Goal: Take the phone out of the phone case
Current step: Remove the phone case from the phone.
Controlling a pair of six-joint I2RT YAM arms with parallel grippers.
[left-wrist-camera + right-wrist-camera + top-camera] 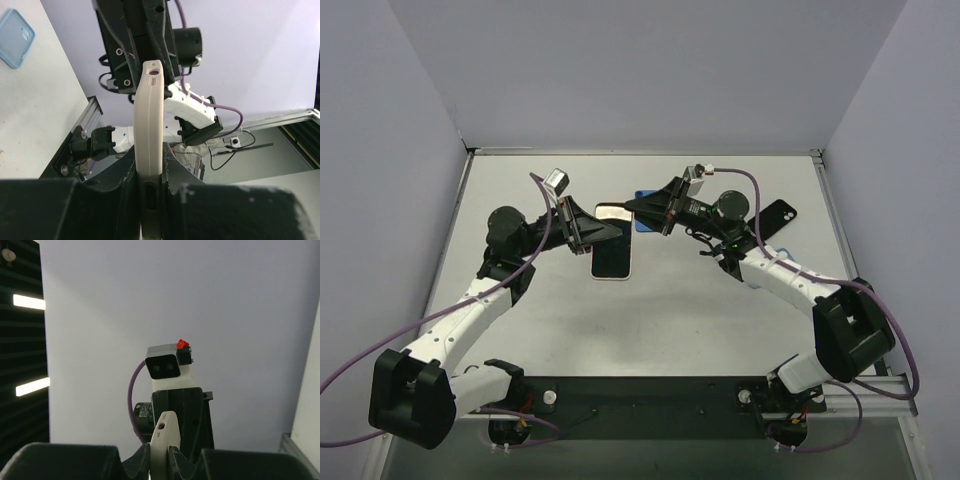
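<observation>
The phone point(611, 260) sits in a cream phone case and is held flat, dark screen up, above the middle of the table. My left gripper point(610, 232) reaches in from the left, rolled on its side, shut on the cased phone across its middle. In the left wrist view the cream case edge point(148, 110) rises out of the left gripper point(148, 160), whose fingers press both faces. My right gripper point(632, 208) comes from the right and is shut on the far right corner. In the right wrist view the case edge point(164, 427) stands in the right gripper point(161, 450).
A blue phone case point(642, 222) lies on the table under my right gripper, also seen as the blue case point(15, 37). A black case point(775, 218) lies at the right. Grey walls close the table's left, back and right sides.
</observation>
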